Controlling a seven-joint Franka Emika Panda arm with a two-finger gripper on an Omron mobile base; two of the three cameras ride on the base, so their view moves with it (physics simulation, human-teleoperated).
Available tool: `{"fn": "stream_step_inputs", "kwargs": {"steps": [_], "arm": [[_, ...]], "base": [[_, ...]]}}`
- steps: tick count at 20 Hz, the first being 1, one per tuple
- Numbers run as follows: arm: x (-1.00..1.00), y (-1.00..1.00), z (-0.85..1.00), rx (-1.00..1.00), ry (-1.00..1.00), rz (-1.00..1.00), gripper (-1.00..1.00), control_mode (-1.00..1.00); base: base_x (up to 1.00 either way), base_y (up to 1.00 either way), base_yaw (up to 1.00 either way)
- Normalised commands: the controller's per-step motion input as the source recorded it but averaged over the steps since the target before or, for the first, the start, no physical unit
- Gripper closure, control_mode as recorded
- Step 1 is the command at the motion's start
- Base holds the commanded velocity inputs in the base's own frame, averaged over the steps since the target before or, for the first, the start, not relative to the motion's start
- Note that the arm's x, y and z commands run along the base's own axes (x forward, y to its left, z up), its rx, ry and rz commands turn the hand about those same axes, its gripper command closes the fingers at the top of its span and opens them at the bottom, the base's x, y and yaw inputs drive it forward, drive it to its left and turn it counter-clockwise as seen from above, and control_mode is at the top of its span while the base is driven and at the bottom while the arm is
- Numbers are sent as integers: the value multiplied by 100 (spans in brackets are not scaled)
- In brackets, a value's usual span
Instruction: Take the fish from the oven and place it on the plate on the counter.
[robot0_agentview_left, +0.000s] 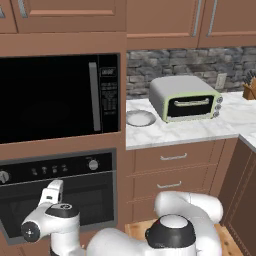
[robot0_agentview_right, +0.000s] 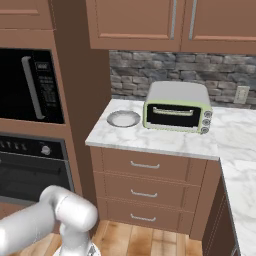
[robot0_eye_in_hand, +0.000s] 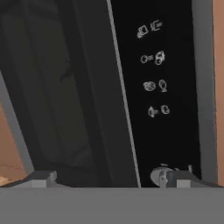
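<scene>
Kitchen, white veined marble table (robot0_agentview_left: 200, 131) | round grey-white plate (robot0_agentview_left: 140, 118) lay bare, left of grey-green toaster oven (robot0_agentview_left: 186, 98) | wide black glass-door oven (robot0_agentview_left: 75, 192) looked shut; fish unseen, presumably inside | pincer (robot0_eye_in_hand: 109, 179) wide, holding nothing, facing oven door | progress: all steps remained

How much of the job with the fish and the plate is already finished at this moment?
Nothing looks finished yet. The wide black built-in oven has its glass door shut, and the small round grey-white plate on the white marble counter carries nothing. In hand: the open gripper is close in front of the oven's door and knob panel. Left: open the door, take out the fish, set it on the plate.
</scene>
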Motion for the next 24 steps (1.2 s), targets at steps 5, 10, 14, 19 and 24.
{"fn": "stream_step_inputs", "kwargs": {"steps": [5,10,14,19,24], "arm": [[50,11,-9,-18,12,3,-100,-100],[67,0,-36,-1,0,12,-100,-100],[50,0,-61,0,0,17,-100,-100],[20,1,-66,0,0,14,-100,-100],[13,9,-53,0,0,9,-100,-100]], "base": [[0,0,0],[0,0,0],[0,0,0],[0,0,0],[0,0,0]]}}
